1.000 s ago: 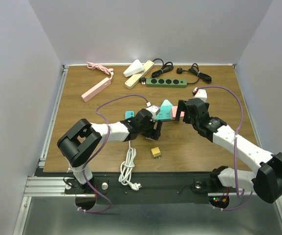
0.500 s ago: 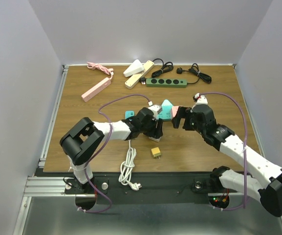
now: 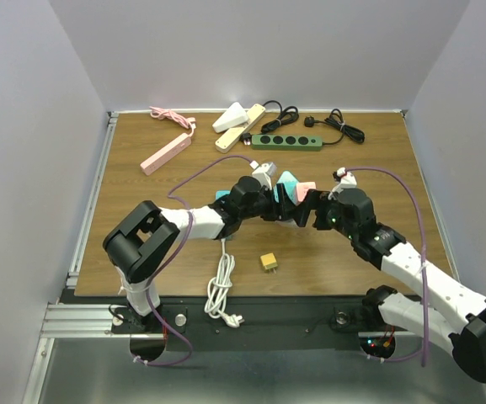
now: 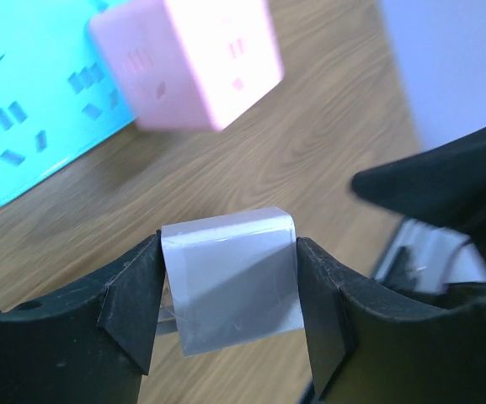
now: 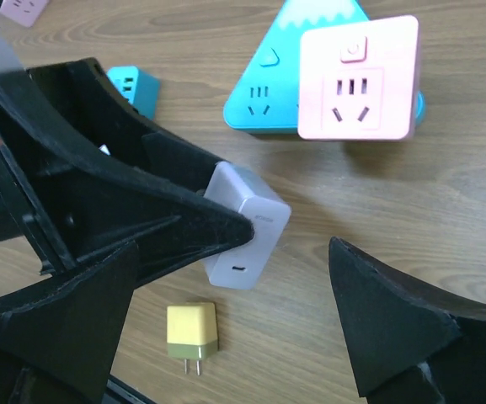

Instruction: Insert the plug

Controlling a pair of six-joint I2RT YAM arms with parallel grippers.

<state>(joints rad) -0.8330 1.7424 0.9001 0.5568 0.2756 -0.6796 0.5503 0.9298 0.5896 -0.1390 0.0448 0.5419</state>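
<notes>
Left wrist view: left gripper (image 4: pixel 228 284) fingers (image 4: pixel 133 295) pinch the white plug (image 4: pixel 234 252), held near but apart from the pink socket cube (image 4: pixel 188 59). Right gripper (image 3: pixel 314 210) fingers spread, holding nothing. Grasp complete. Alignment and insertion are judged not yet done.

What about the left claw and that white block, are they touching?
Touching. The left wrist view shows both fingers pressed against the white block's sides, no gap.

Pale grey plug (image 4: pixel 230 282), pink socket cube (image 5: pixel 358 77) (teal block (image 5: pixel 264 93) behind)
</notes>
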